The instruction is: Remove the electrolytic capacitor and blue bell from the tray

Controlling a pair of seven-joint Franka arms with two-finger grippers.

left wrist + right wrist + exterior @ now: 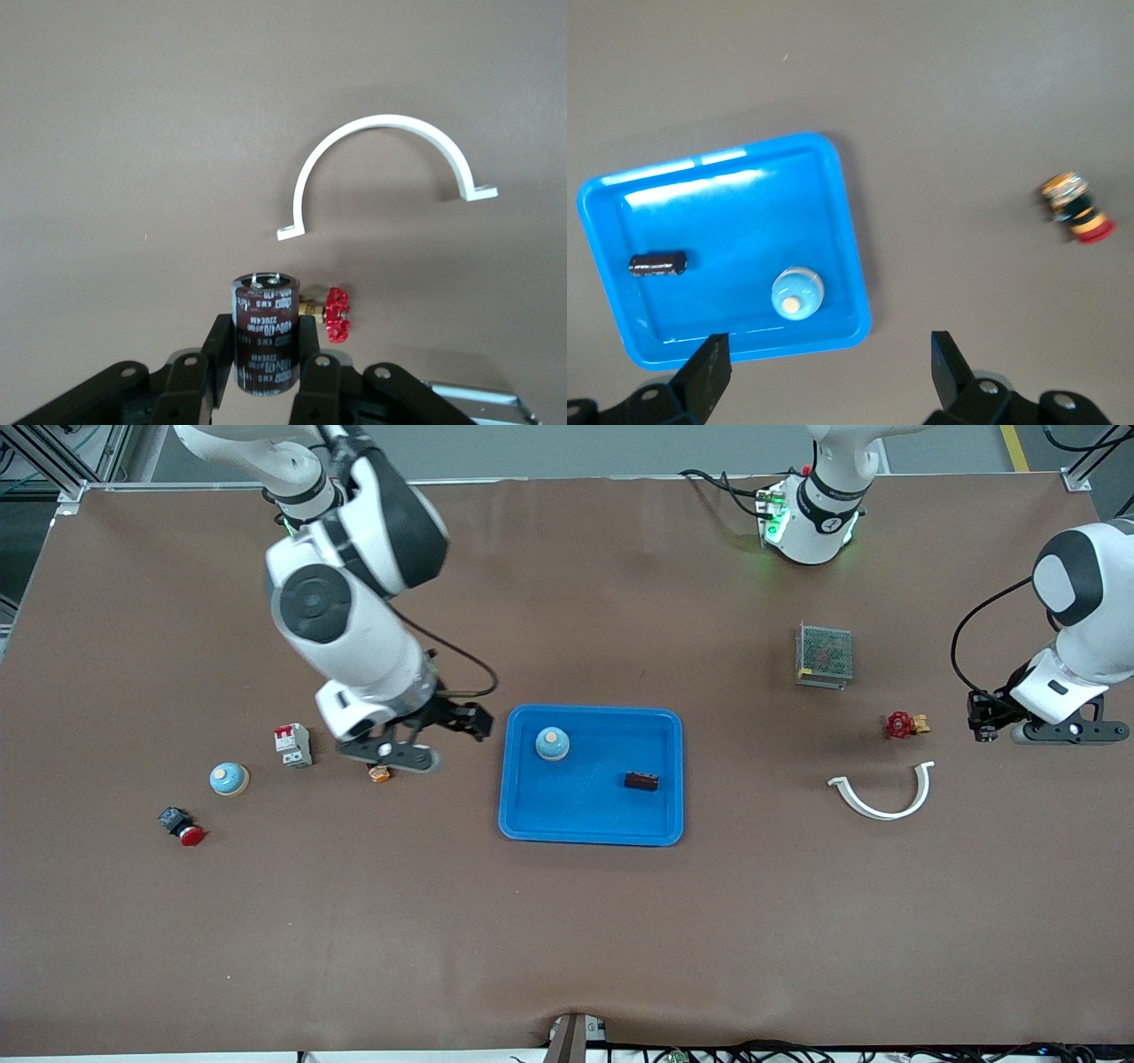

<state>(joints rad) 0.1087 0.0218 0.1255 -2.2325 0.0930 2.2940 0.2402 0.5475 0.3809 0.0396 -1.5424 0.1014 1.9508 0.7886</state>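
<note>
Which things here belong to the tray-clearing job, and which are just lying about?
Job: tray; blue bell in it; capacitor lying in it; second capacitor, in shut left gripper; open right gripper, over table beside tray.

Lying about: other blue bell; circuit breaker; red push button; small orange part; red valve; white clamp; mesh box.

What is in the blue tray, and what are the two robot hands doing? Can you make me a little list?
tray: blue, mid-table
in tray: blue bell; dark capacitor lying on its side
left gripper: shut on second capacitor, over the table by the red valve
right gripper: open, holding nothing, over the table beside the tray
still to do: both tray items not yet out
</note>
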